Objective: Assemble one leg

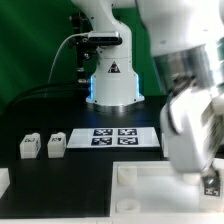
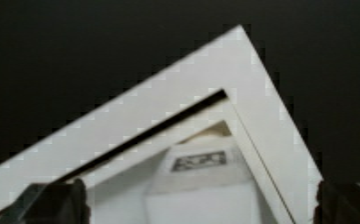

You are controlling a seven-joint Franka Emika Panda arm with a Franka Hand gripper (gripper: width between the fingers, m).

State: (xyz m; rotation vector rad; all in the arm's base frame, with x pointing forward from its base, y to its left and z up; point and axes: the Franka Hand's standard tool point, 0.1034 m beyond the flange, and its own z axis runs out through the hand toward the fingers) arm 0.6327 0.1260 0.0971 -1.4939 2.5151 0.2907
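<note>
In the wrist view a white leg (image 2: 200,160) with a black-and-white tag sits between my gripper's (image 2: 198,205) two dark fingertips (image 2: 52,202). The jaws stand wide apart and neither touches the leg. The leg lies by a corner of the large white panel (image 2: 212,70). In the exterior view this leg's tag (image 1: 210,183) shows just under the blurred arm at the exterior view's right, inside the panel's rim. Two more legs (image 1: 29,146) (image 1: 55,145) stand on the black table at the exterior view's left.
The marker board (image 1: 112,137) lies flat in the middle of the table, in front of the robot base (image 1: 112,85). A white part (image 1: 3,181) shows at the exterior view's left edge. Cables run behind at the back left.
</note>
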